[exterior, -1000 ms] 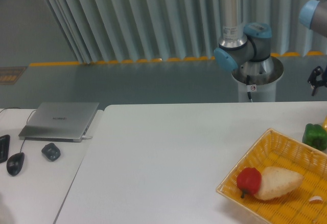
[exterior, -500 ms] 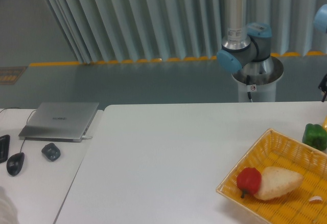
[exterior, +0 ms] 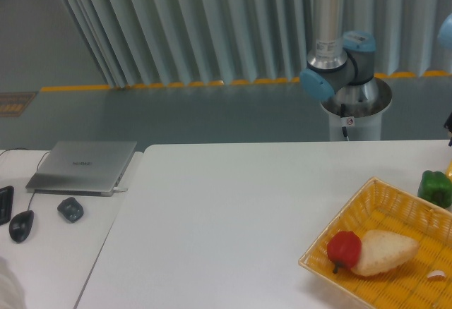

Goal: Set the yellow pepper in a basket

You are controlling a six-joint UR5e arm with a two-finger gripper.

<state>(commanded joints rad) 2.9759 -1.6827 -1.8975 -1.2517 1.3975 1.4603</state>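
1. Standing behind the white table [exterior: 233,210], the arm base [exterior: 353,101] and its grey-and-blue joint [exterior: 337,69] occupy the upper right of the fixed camera view.
2. Gripper: only a dark sliver shows at the right frame edge; whether the jaws are apart or together cannot be determined.
3. Yellow pepper: only a faint yellow trace shows at the right edge, above the green pepper [exterior: 435,188]; its position cannot be confirmed.
4. Basket [exterior: 381,196]: lower right on the table, cut off by the frame. It holds a red pepper [exterior: 344,250] touching a pale bread-like item [exterior: 385,251].
5. The green pepper sits just outside the basket's far rim.
6. Left side: a closed laptop [exterior: 83,166], a mouse [exterior: 21,225] and a small dark object [exterior: 70,209].
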